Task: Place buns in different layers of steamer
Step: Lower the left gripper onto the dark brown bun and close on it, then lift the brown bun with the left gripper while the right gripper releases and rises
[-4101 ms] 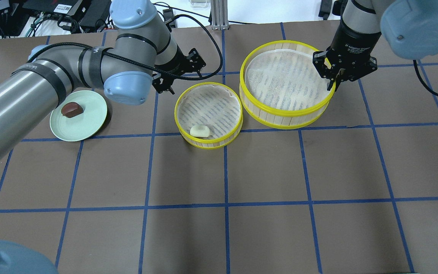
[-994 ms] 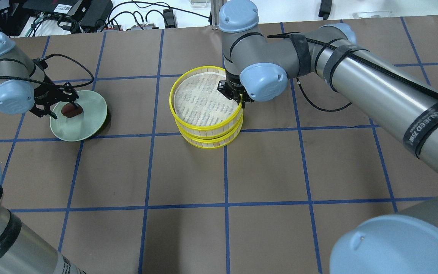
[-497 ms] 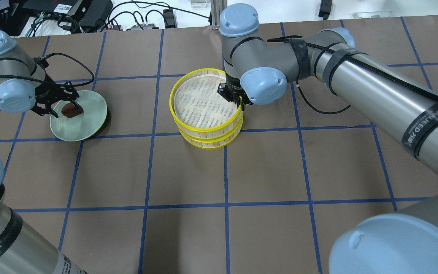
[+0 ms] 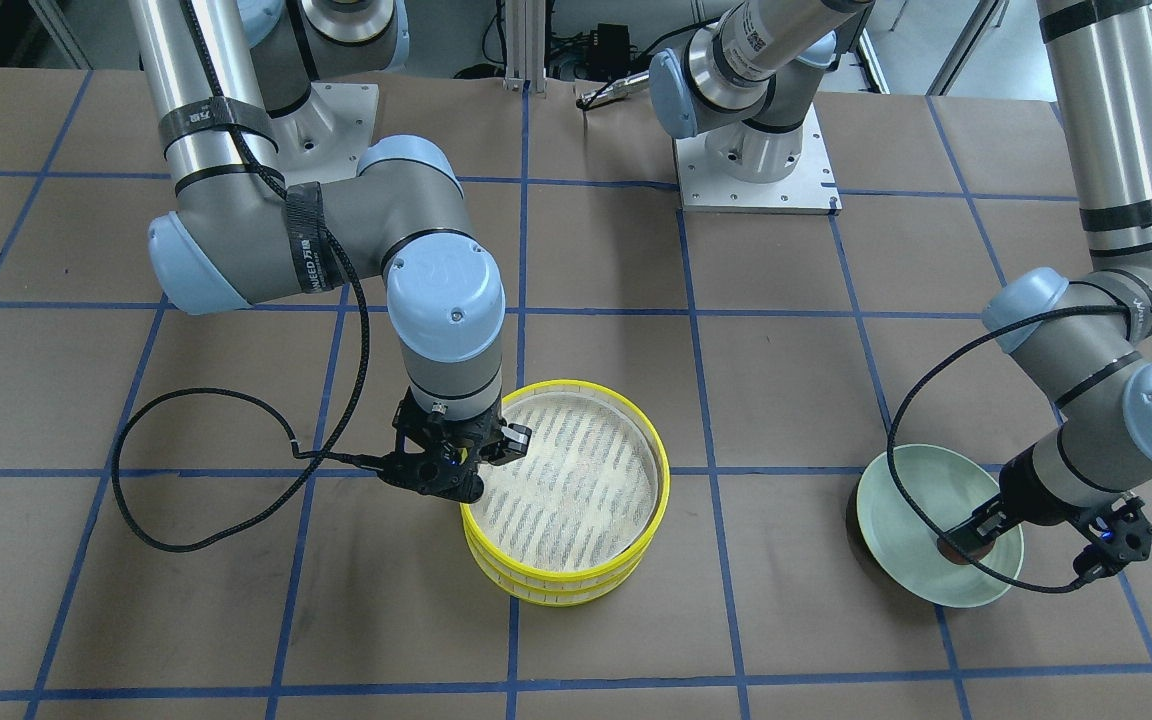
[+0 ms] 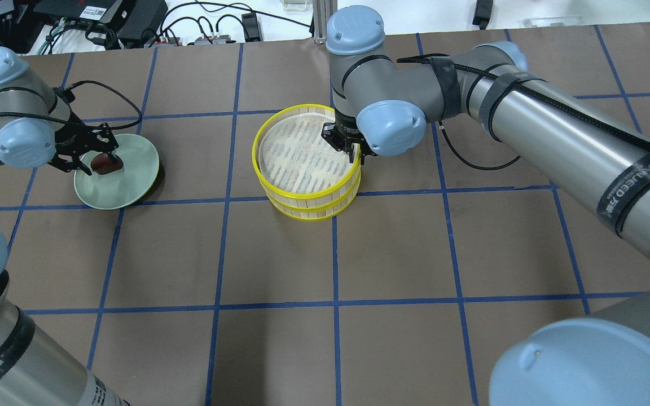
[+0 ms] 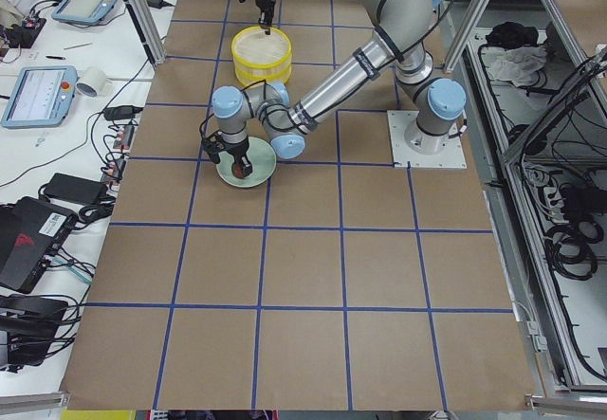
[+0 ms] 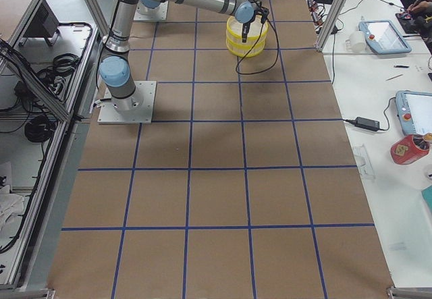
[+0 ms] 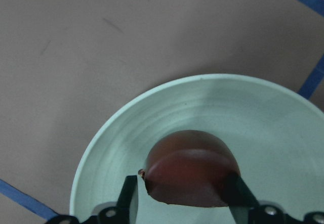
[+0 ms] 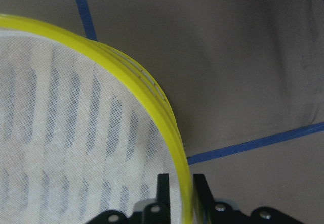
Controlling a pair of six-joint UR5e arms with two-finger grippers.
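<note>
The steamer stands mid-table as two stacked yellow-rimmed layers: the top layer (image 5: 297, 152) (image 4: 576, 480) sits on the lower layer (image 5: 313, 211) (image 4: 566, 590). My right gripper (image 5: 355, 152) (image 9: 181, 183) is opening around the top layer's rim (image 9: 172, 133) at its right edge. The top liner is bare. The cream-white bun is hidden. The dark brown bun (image 5: 105, 163) (image 8: 190, 168) lies on the pale green plate (image 5: 133, 169) (image 8: 253, 107). My left gripper (image 5: 99, 162) (image 8: 183, 196) is down on the plate, its fingers closing on the bun's two sides.
The brown table carries a blue tape grid. Cables and electronics lie along the far edge (image 5: 105, 22). The right arm's black cable (image 4: 186, 500) loops over the table beside the steamer. The steamer also shows in the exterior right view (image 7: 244, 36).
Since 4.1 s ago my right gripper has carried the top layer onto the layer holding the white bun, and my left gripper has moved to the plate. Over the last second both grippers hardly moved.
</note>
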